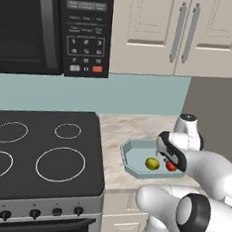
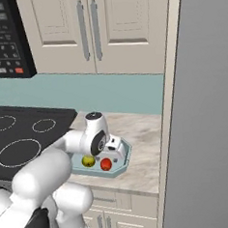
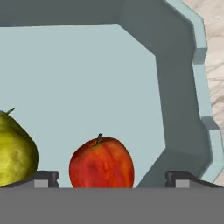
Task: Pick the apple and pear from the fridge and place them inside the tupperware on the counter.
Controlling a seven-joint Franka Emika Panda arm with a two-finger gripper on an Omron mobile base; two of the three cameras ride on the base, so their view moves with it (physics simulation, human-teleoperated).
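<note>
So the pincer [image 3: 112, 177] is spread wide open right over the tupperware [image 3: 183, 109], and the apple [image 3: 102, 162] sits on the tray floor between its two fingertips [image 3: 46, 178] with a clear gap on either side, nothing gripped. The pear [image 3: 15, 151] is just beside the apple, off past one fingertip, also lying inside the tray. Zooming out, the tupperware [image 1: 130, 156] rests on the bench [image 1: 126, 131] next to the black stovetop [image 1: 40, 151], with the grey fridge [image 2: 203, 118] standing at the bench's other end.
</note>
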